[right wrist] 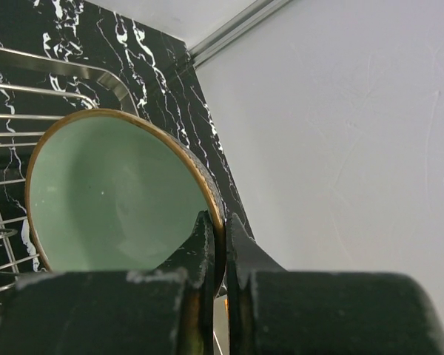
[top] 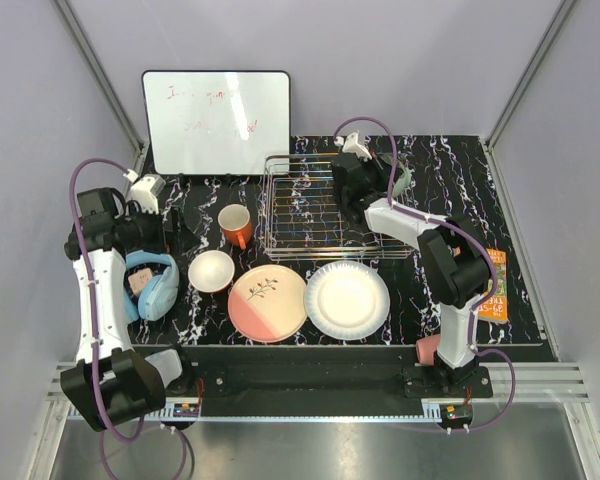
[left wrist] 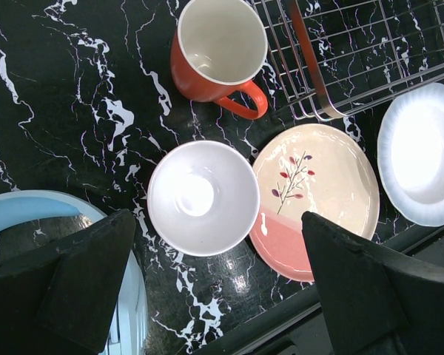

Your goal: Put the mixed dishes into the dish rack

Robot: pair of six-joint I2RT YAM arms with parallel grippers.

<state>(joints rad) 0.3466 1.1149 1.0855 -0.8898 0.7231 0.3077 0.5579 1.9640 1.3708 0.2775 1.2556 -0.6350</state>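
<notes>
My right gripper point(right wrist: 220, 229) is shut on the rim of the mint-green bowl point(right wrist: 111, 200) and holds it tilted over the far right end of the silver wire dish rack point(top: 330, 210). The bowl point(top: 404, 180) shows past that gripper point(top: 383, 190) in the top view. My left gripper point(left wrist: 218, 222) is open and empty, hovering above the white bowl point(left wrist: 200, 196). The orange mug point(left wrist: 214, 48) stands left of the rack, and the pink-and-cream twig plate point(left wrist: 318, 192) and the white fluted plate point(left wrist: 422, 163) lie on the table in front of the rack point(left wrist: 355, 52). The pink cup point(top: 427, 350) sits by the right arm's base.
Blue headphones point(top: 152, 285) lie left of the white bowl point(top: 211, 271). An orange book point(top: 494, 285) lies at the right edge. A whiteboard point(top: 216, 120) leans at the back left. The table's front edge runs just below the plates.
</notes>
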